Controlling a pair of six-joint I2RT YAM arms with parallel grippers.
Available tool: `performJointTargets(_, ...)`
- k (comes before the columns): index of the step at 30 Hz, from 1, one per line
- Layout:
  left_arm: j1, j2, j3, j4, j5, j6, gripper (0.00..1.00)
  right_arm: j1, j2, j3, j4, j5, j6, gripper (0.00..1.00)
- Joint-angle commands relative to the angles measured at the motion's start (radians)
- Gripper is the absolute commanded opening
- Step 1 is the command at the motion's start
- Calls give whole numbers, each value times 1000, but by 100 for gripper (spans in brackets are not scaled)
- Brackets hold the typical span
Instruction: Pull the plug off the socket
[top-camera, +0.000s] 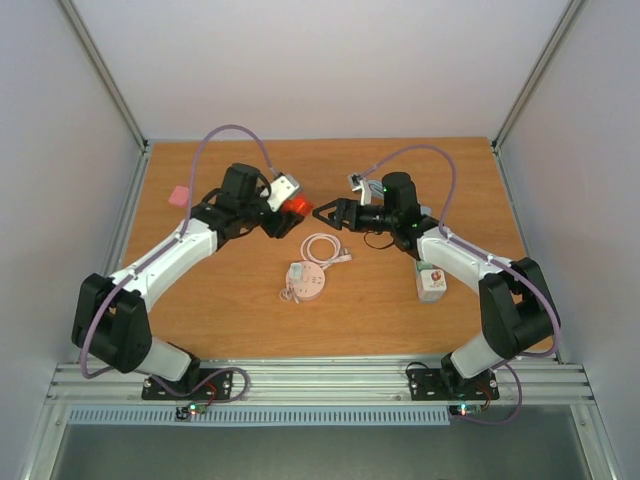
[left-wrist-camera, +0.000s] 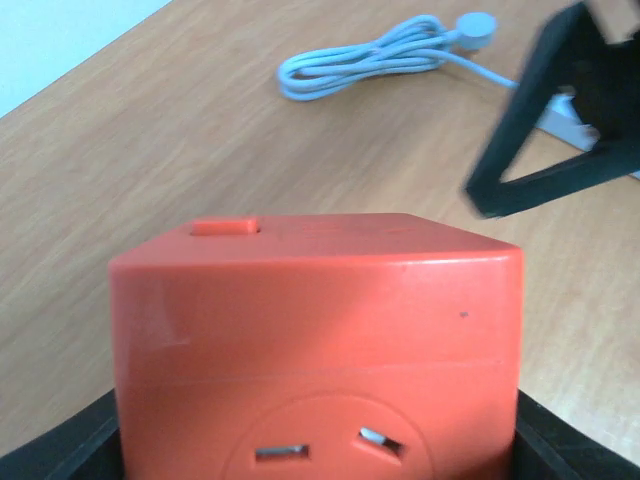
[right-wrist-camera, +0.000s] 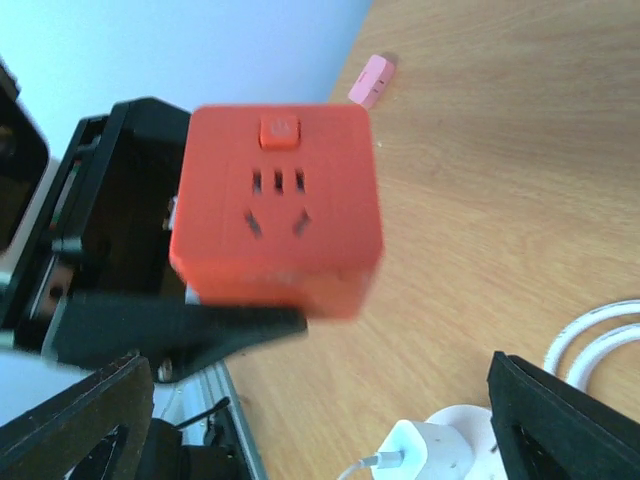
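An orange-red cube socket (top-camera: 293, 207) is held above the table in my left gripper (top-camera: 288, 213), which is shut on its sides. The cube fills the left wrist view (left-wrist-camera: 320, 340), and no plug shows in its visible faces (right-wrist-camera: 275, 210). My right gripper (top-camera: 325, 213) is open and empty, facing the cube a short way to its right; one of its fingers (left-wrist-camera: 560, 130) shows in the left wrist view. A white plug (right-wrist-camera: 415, 450) with a thin cable sits on a round white socket (top-camera: 306, 283) on the table below.
A coiled white cable (top-camera: 322, 248) lies beside the round socket and also shows in the right wrist view. A small pink block (top-camera: 179, 195) lies at the far left. A white box (top-camera: 431, 281) sits by the right arm.
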Motion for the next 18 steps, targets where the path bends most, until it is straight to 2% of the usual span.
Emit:
performJointTargets(1, 89, 28, 7, 15, 31, -40, 45, -16, -44, 15, -40, 27, -93, 93)
performJointTargets(11, 333, 192, 114, -126, 5, -1, 45, -19, -162, -54, -86, 113, -334, 99)
performJointTargets(18, 445, 360, 250, -198, -120, 33, 45, -18, -189, -63, -118, 87, -413, 99)
